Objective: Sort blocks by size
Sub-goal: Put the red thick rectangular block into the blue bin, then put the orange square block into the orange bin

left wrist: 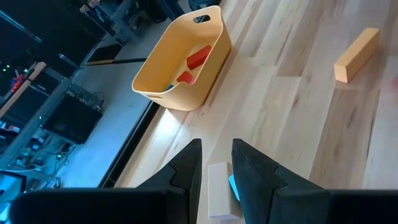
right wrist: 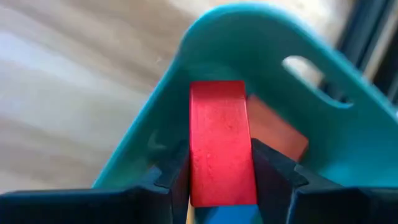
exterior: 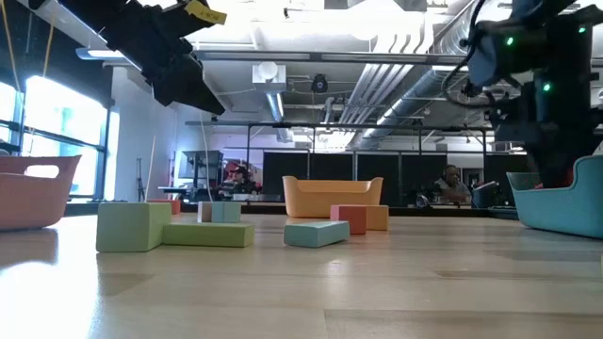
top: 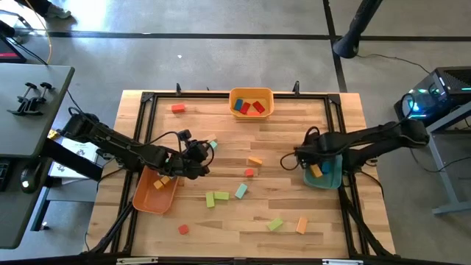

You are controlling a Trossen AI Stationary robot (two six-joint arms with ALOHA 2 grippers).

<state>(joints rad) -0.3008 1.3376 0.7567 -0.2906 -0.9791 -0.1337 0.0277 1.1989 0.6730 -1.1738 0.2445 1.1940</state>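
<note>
Matt painted blocks (top: 221, 196) lie on a smooth wooden table (top: 294, 147).

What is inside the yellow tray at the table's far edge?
The yellow tray holds a blue block and two red blocks. Anything under them or against the near wall is covered.

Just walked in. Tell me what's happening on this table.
Two arms are sorting blocks into trays. The right pincer holds a red block over the teal tray, which already has blocks in it. The left pincer hangs near the orange tray with nothing between its fingers. The yellow tray at the far edge holds red and blue blocks. Green, orange, red and teal blocks still lie loose on the table.
</note>
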